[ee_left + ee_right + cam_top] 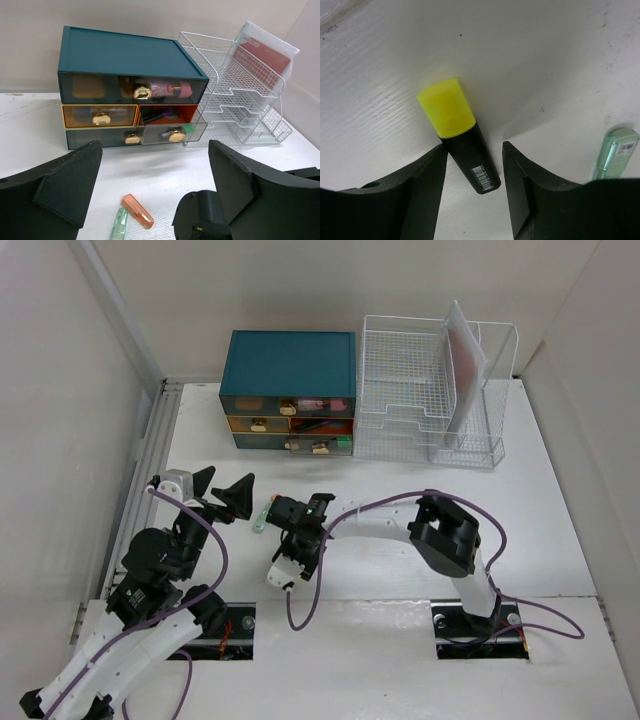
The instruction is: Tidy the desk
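While two grippers hang over the one white desk, three markers lie on it.
The left gripper is spread and empty. The right gripper straddles the yellow-capped marker; I cannot tell whether it pinches. The green marker and orange marker lie nearby.

White desk. Teal drawer box with gold knobs. White wire-grid rack. Black highlighter with a yellow cap. Pale green pen. Translucent orange marker.
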Controlling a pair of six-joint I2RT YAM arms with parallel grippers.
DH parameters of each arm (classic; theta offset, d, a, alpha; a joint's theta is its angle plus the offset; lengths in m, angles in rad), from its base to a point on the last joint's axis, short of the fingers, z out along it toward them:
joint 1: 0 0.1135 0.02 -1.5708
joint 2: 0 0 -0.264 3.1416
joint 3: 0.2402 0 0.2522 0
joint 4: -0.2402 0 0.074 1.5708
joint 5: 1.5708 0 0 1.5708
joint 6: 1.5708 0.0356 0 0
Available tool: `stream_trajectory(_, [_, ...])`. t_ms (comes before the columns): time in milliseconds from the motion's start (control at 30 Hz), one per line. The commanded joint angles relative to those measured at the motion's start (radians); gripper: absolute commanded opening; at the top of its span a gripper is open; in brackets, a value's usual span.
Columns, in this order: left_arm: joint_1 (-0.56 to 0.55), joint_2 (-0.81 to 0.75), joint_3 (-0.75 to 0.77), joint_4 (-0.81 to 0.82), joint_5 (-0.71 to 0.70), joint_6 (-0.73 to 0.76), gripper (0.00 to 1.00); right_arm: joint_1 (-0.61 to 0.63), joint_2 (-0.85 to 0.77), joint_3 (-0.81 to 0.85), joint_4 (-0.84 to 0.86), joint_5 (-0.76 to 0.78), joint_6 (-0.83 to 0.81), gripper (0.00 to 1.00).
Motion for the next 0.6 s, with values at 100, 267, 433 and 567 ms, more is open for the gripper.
stream_trajectory(100, [0.004, -0.013, -0.003, 0.041, -0.007, 0.014, 0.84, 0.013, 0.125, -0.014, -0.207, -0.063, -0.002, 0.53])
stream_trajectory(267, [0.004, -0.013, -0.003, 0.041, -0.007, 0.014, 0.84, 0.013, 0.146, -0.014, -0.236, -0.063, 0.030, 0.44])
stream_trajectory(433, [0.004, -0.022, -0.003, 0.041, -0.007, 0.014, 0.84, 0.013, 0.155, -0.014, -0.245, -0.072, 0.061, 0.33])
stream_trajectory(567, [0.004, -0.022, -0.003, 0.041, -0.007, 0.014, 0.84, 0.013, 0.155, -0.005, -0.245, -0.081, 0.101, 0.25])
